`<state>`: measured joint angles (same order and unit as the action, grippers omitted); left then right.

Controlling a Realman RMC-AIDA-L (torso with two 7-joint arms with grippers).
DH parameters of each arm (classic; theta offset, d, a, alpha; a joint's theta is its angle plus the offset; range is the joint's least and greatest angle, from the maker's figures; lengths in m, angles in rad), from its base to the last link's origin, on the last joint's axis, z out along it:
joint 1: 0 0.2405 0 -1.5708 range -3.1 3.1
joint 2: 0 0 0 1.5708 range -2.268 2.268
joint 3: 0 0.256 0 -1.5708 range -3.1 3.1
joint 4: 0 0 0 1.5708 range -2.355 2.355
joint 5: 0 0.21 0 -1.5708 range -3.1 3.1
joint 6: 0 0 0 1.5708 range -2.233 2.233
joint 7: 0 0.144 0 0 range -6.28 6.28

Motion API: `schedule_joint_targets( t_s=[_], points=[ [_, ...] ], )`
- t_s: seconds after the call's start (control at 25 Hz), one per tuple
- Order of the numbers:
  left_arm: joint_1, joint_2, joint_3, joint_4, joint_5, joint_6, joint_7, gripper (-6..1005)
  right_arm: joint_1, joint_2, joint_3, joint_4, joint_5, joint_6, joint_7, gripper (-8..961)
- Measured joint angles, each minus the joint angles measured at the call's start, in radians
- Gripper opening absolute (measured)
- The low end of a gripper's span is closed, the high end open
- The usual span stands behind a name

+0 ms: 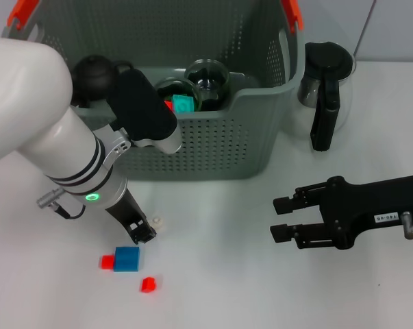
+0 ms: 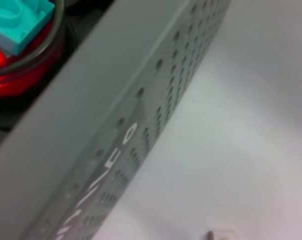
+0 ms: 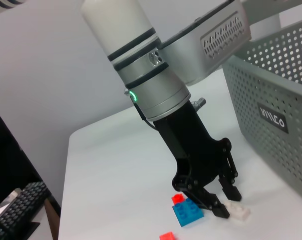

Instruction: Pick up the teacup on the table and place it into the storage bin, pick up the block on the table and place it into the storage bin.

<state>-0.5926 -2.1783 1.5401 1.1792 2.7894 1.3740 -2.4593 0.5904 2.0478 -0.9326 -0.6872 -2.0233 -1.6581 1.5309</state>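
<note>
Left gripper (image 1: pixel 143 235) is down at the table w/ fingers partly closed, a small white block between them; the right wrist view (image 3: pixel 218 197) shows the gap plainly. The blue block (image 1: pixel 127 258) sits just beside the tips, at approx 7 o'clock from them in the head view, but the coming move looks like the fingers closing on the white block. The block's long axis runs roughly 3-to-9 across the head view. The small white block (image 1: pixel 157 221) lies between the fingertips, about to be gripped.

Right gripper (image 1: pixel 283 218) hovers open over bare table, well apart at approx 3 o'clock from the blocks; left arm is clearly nearer.

Count on the table: 1 blue, 2 small red blocks (image 1: pixel 107 261) (image 1: pixel 148 284), 1 white. 1 storage bin (image 1: pixel 213 144) at 12 o'clock, holding a glass teacup (image 1: pixel 207 75), a 2nd glass cup w/ a teal block (image 1: pixel 183 103) and sth red inside, plus a black pot (image 1: pixel 93 72). 1 dark kettle (image 1: pixel 324 79) stands outside the bin at approx 2 o'clock. No cup is left on the table, so the teacup half looks done.
</note>
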Motion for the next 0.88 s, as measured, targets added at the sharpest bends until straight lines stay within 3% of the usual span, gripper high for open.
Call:
schedule_joint_targets(
  t_s=[0.32,0.6,0.76,0.88],
  points=[
    [0.000,0.000,0.001,0.010,0.002,0.005,0.000,242,-0.003,0.000,0.000,0.000,0.000,0.000,0.000,560],
    [0.015,0.000,-0.043,0.141,-0.039,0.108,0.020,195,-0.003,-0.001,0.000,0.000,0.000,-0.001,0.000,561],
    [0.023,0.006,-0.210,0.275,-0.191,0.263,0.126,209,-0.003,-0.001,0.000,0.000,0.000,-0.001,0.000,562],
    [0.017,0.012,-0.407,0.333,-0.336,0.355,0.215,219,-0.003,-0.002,0.000,0.000,0.000,-0.001,0.000,562]
  ],
)
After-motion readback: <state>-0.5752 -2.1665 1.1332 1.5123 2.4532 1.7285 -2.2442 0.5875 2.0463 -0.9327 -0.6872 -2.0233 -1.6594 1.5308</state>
